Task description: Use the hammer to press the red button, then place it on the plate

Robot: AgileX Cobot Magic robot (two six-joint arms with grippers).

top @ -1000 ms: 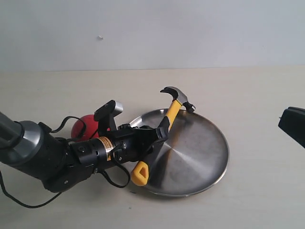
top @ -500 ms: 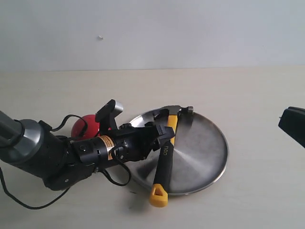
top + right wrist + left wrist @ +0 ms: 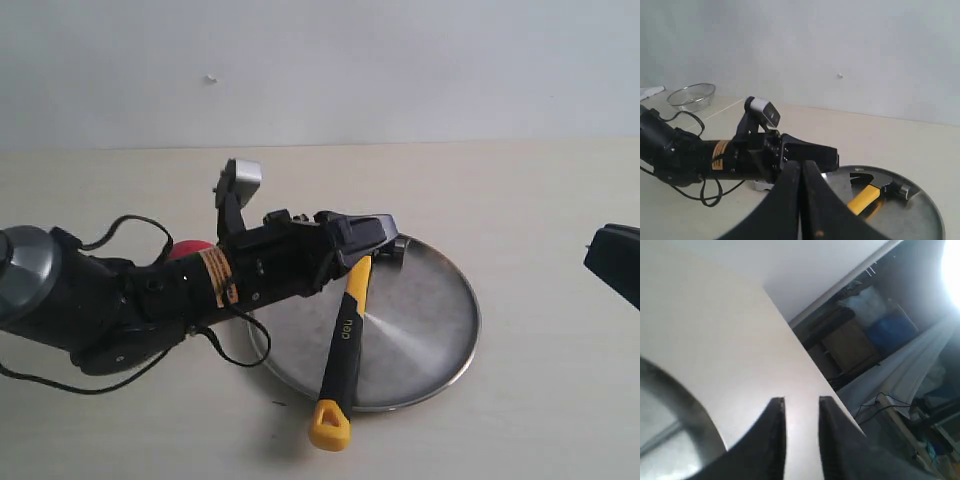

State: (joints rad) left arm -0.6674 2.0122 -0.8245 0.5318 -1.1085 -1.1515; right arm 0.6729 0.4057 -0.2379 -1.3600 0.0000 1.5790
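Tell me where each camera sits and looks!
Exterior view: off the arms, facing table and wall; shows the left arm above plate and hammer.
Left wrist view: on that wrist, looking past the left gripper over the plate's rim into a room.
Right wrist view: on that wrist, looking past the shut right gripper at the left arm.
Shared: exterior and right wrist views both show the hammer on the plate.

The left gripper [image 3: 801, 405] is seen close up, and a small gap is left between its two dark fingers [image 3: 771, 440]. Nothing is held there. The pale table [image 3: 715, 325] is seen below them. A curved bit of the shiny plate [image 3: 687, 405] is seen near the fingers. A brown box [image 3: 847, 347] is seen past the table's edge, blurred.
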